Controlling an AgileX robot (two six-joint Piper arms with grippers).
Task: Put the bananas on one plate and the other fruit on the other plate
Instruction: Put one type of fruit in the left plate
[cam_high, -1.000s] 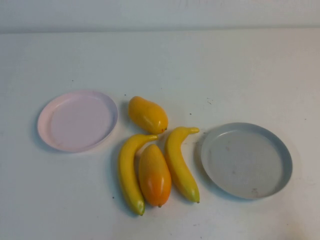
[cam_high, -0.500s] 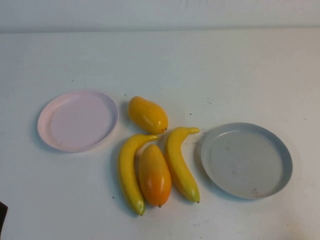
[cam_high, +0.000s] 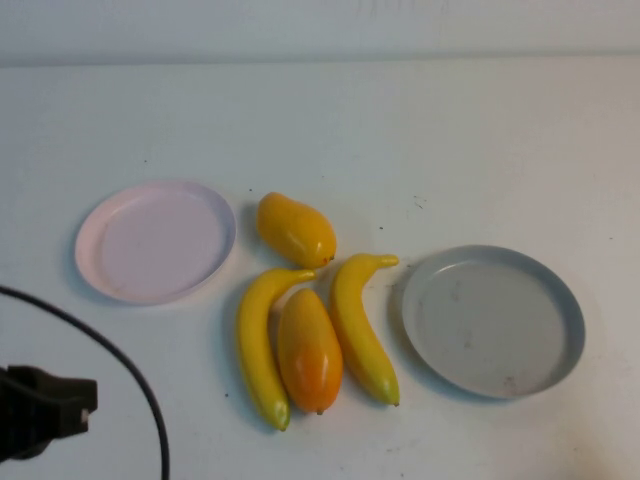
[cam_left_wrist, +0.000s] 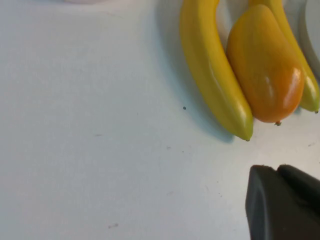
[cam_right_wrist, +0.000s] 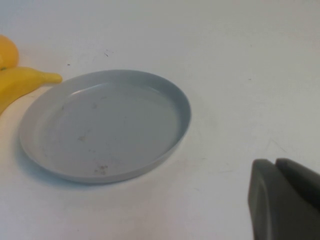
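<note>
left tool (cam_high: 40, 412): low at near-left edge | right tool (cam_right_wrist: 285, 200): corner only

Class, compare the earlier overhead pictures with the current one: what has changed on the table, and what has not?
The left arm with its black cable has entered at the near left corner; its left gripper holds nothing. The right gripper shows only in its wrist view. The yellow bananas, orange mango-like fruits, pink plate and grey plate stayed put.

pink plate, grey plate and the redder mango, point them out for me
pink plate (cam_high: 108, 217), high view, on its left rim
grey plate (cam_high: 497, 325), high view, on its bare middle
redder mango (cam_high: 309, 352), high view, on its middle
</note>
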